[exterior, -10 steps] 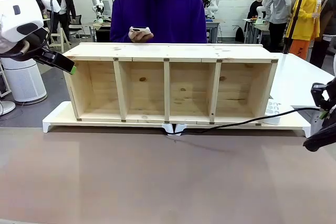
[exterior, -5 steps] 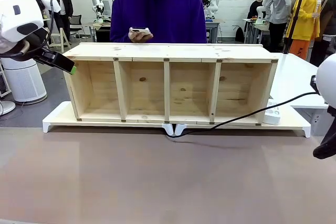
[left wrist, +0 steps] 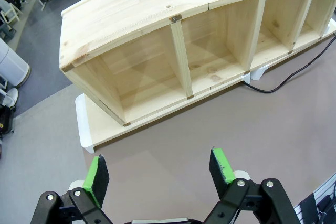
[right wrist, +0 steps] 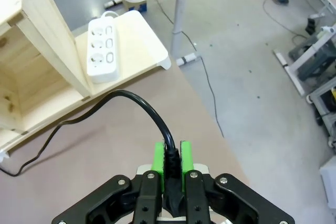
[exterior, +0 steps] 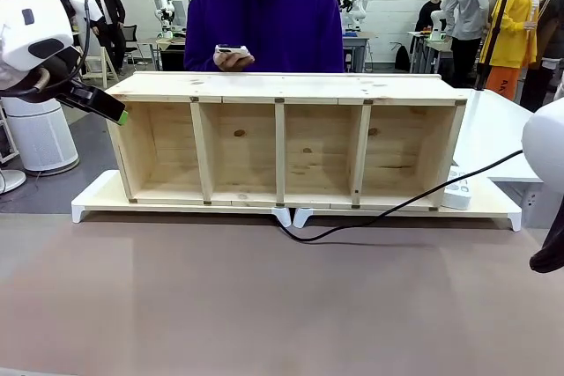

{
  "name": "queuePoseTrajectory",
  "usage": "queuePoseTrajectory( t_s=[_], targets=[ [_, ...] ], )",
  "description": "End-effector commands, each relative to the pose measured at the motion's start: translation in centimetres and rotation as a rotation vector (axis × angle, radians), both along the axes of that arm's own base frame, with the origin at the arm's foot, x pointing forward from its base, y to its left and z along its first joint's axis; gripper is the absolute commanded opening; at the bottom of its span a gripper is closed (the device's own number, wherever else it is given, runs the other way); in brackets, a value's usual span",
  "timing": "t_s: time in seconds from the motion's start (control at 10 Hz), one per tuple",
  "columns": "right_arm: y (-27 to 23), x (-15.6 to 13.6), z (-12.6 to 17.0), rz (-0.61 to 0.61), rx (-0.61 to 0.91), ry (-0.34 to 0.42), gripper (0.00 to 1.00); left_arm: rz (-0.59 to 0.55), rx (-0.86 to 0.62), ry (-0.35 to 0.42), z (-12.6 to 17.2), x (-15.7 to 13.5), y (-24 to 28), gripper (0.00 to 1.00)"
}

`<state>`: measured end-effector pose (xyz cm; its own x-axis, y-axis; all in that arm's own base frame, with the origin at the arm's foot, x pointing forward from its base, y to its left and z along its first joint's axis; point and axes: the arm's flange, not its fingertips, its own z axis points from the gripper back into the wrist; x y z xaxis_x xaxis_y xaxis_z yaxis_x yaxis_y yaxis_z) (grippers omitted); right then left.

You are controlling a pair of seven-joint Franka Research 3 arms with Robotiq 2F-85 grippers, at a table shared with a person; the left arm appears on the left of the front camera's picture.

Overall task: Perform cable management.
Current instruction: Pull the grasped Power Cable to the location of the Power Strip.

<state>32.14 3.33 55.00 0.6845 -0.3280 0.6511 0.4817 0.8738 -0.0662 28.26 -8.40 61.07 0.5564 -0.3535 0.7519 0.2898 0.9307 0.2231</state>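
The black cable runs from a slack loop on the table in front of the shelf's middle up to the right, rising off the table toward my right arm. In the right wrist view my right gripper is shut on the cable, which curves away to the left toward the shelf. The white power strip lies on the white riser beside the shelf's end. My left gripper hangs open and holds nothing, above the table near the shelf's left end; the cable shows far from it.
A wooden shelf with several open compartments lies on a white riser across the table. A person in a purple hoodie stands behind it holding a phone. The table's right edge drops to the floor.
My right arm has risen and drawn right, lifting the cable off the riser into a slack slanted curve. The loop at the middle has slid a little toward me. The left arm is still.
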Motion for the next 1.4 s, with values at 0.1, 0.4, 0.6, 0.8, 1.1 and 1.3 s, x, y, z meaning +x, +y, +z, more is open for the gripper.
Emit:
queuePoseTrajectory(
  t_s=[0.1, 0.4, 0.6, 0.8, 1.1, 1.3],
  targets=[
    [-0.2, -0.1, 0.1, 0.003, 0.006, 0.006, 0.15, -0.007, 0.009, -0.015, 0.0, 0.3, 0.0, 1.00],
    [-1.6, 0.7, 0.7, 0.012, 0.007, -0.003, 0.15, -0.007, 0.009, -0.015, 0.0, 0.3, 0.0, 1.00],
    [-2.5, 1.8, 2.3, 0.106, -0.055, -0.025, 0.15, -0.007, 0.009, -0.015, 0.0, 0.3, 0.0, 1.00],
    [-1.6, 3.1, 3.6, 0.224, -0.154, -0.027, 0.15, -0.007, 0.009, -0.015, 0.0, 0.3, 0.0, 1.00],
    [-0.6, 6.2, 5.6, 0.344, -0.272, -0.027, 0.15, -0.007, 0.009, -0.015, 0.0, 0.3, 0.0, 1.00],
    [-0.7, 8.6, 6.1, 0.331, -0.312, 0.007, 0.15, -0.007, 0.009, -0.015, 0.0, 0.3, 0.0, 1.00]
  ],
)
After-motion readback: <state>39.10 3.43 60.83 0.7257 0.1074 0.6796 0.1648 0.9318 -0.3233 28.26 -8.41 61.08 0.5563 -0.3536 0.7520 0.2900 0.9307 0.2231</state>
